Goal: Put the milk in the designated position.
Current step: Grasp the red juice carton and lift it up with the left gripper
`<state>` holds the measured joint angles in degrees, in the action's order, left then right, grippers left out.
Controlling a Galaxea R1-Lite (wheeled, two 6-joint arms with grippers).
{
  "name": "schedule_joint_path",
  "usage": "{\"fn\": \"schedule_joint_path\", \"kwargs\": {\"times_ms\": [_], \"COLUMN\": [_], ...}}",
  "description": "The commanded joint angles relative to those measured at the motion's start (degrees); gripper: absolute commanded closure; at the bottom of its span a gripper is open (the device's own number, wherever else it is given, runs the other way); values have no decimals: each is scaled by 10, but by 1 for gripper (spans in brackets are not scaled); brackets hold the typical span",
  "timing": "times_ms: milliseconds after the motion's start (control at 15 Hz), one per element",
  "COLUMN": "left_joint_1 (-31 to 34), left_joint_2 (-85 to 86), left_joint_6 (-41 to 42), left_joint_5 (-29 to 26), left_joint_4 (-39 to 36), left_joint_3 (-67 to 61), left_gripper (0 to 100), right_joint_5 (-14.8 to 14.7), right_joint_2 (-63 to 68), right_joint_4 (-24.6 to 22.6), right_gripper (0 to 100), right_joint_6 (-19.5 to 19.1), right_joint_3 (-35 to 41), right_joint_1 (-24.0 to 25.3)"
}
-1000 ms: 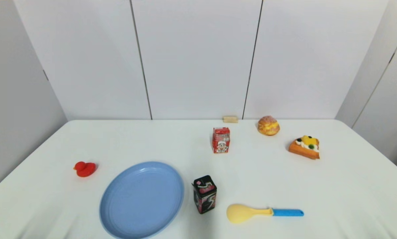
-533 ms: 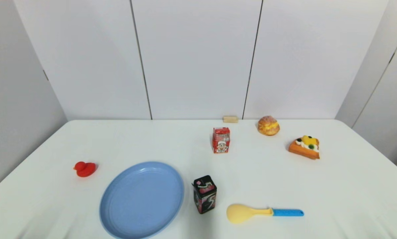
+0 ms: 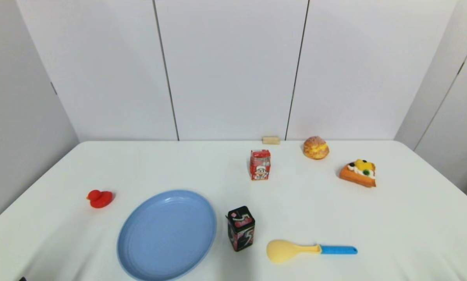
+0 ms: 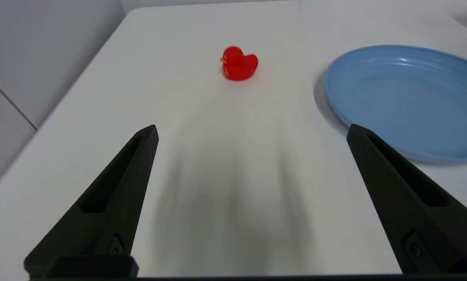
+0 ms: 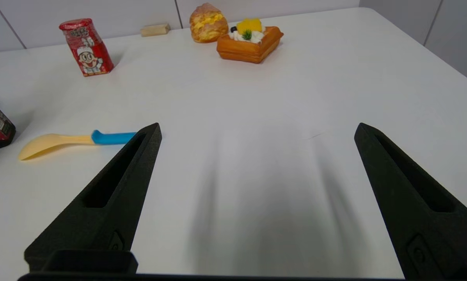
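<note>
**Milk untouched, both hands waiting at the near edge**

We see the white worktop [image 3: 147,164] first, with the big blue oval plate [image 3: 167,234] near our left side. Our left hand [image 4: 253,132] hovers low beside that plate, fingers spread wide and holding nothing. Our right hand [image 5: 256,128] hovers over bare worktop on the right, likewise spread and empty. The milk [image 3: 260,164], a small red carton, stands upright toward the far edge, well apart from both. We judge the task at its start: the reach. The next move calls for carrying the left hand forward to straddle the carton.
</note>
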<state>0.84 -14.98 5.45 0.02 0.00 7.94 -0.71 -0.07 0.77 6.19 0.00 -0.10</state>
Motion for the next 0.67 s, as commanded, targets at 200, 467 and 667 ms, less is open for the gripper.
{"fn": "schedule_joint_path", "kwargs": {"times_ms": [200,467,667], "left_joint_1": [-14,-110,-165], "left_joint_2": [-475,-733,-850], "left_joint_6": [192,207,217], "left_joint_5": [-63,-239,-352], "left_joint_4": [-105,-162,-162], "left_joint_3": [323,479,543], "left_gripper": [0,0,0], "right_joint_5": [0,0,0], "right_joint_2": [1,1,1], "right_joint_4": [0,0,0], "right_gripper": [0,0,0], "right_joint_6": [0,0,0], "right_joint_3": [0,0,0], "right_joint_1": [0,0,0]}}
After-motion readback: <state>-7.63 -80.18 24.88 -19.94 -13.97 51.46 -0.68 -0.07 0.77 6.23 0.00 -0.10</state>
